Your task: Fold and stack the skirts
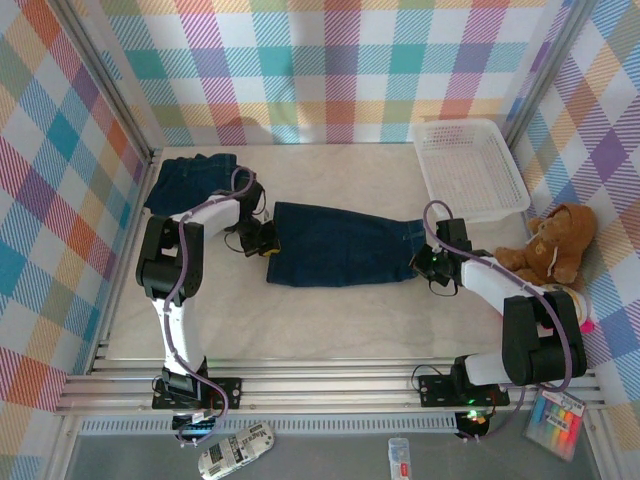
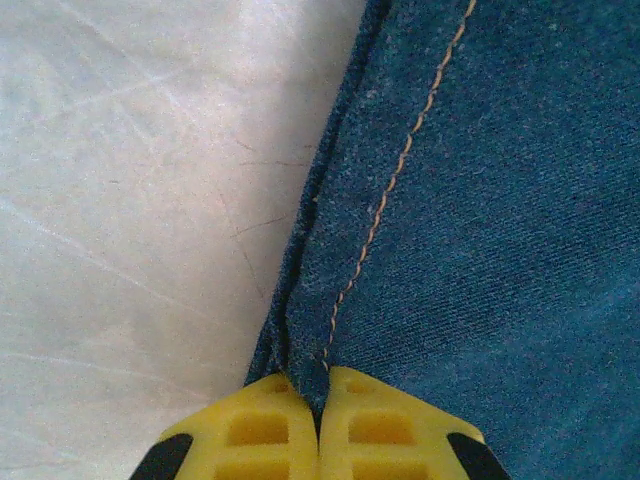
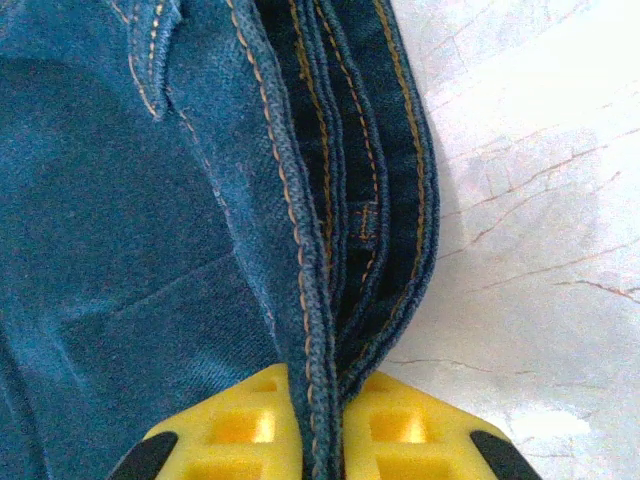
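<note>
A dark blue denim skirt (image 1: 340, 245) lies flat across the middle of the table. My left gripper (image 1: 266, 243) is shut on its left hem; the yellow pads (image 2: 265, 430) pinch the stitched hem (image 2: 340, 300). My right gripper (image 1: 428, 262) is shut on the right end, where the yellow fingers (image 3: 400, 430) clamp the thick layered waistband (image 3: 320, 300). A second denim skirt (image 1: 190, 180) lies folded at the back left corner.
A white mesh basket (image 1: 470, 168) stands at the back right. A brown teddy bear (image 1: 548, 245) sits against the right wall. Bare pale tabletop (image 1: 330, 320) runs in front of the skirt. Checked walls close in three sides.
</note>
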`<state>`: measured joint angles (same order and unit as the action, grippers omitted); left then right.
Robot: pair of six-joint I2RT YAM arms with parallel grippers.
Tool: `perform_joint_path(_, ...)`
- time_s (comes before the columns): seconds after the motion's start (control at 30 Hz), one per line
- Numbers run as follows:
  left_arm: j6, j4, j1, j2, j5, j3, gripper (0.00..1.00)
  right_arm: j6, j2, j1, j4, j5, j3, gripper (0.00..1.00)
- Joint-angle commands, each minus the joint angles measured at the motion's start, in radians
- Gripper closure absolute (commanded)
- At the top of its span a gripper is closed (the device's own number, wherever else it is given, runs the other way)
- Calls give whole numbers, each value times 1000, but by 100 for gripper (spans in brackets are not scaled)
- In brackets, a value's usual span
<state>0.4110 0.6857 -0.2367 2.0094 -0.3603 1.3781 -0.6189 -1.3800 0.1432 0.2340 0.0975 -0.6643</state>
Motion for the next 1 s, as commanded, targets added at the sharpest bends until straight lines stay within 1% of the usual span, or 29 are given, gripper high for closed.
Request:
perform_joint_path(0.0, 17, -3, 2, 37, 4, -39, 100, 59, 36, -4, -10, 32, -44, 100)
perform_joint_path(0.1, 20, -3, 2, 39, 11, -46, 100, 101, 59, 3, -35, 61, -74, 100)
perform_joint_path(0.17, 18, 1, 2, 38, 15, -42, 100, 157, 65, 26, -33, 77, -122, 100)
perform_joint_path(0.23, 16, 3, 3, 37, 14, -38, 100, 229, 56, 72, -8, 72, -183, 100)
perform_joint_path(0.33, 20, 11, 2, 39, 6, -32, 100, 378, 3, 185, 59, 33, -321, 100)
perform_joint_path(0.4, 18, 17, 2, 45, 2, -25, 100, 458, -52, 261, 85, 29, -411, 100)
perform_joint_path(0.5, 20, 18, 2, 43, 12, -24, 100, 574, -168, 362, 136, 79, -561, 100)
perform_joint_path(0.57, 20, 18, 4, 42, 16, -23, 100, 678, -268, 438, 195, 94, -677, 100)
perform_joint_path(0.67, 12, 18, 7, 46, 17, -19, 100, 786, -443, 518, 297, 99, -836, 100)
perform_joint_path(0.77, 6, 19, 16, 48, 19, -12, 100, 833, -597, 568, 403, 74, -972, 100)
perform_joint_path(0.83, 8, 17, 25, 47, 17, -13, 100, 843, -671, 589, 467, 59, -1050, 100)
perform_joint_path(0.97, 4, 15, 34, 40, 11, -14, 100, 833, -736, 615, 559, 47, -1133, 100)
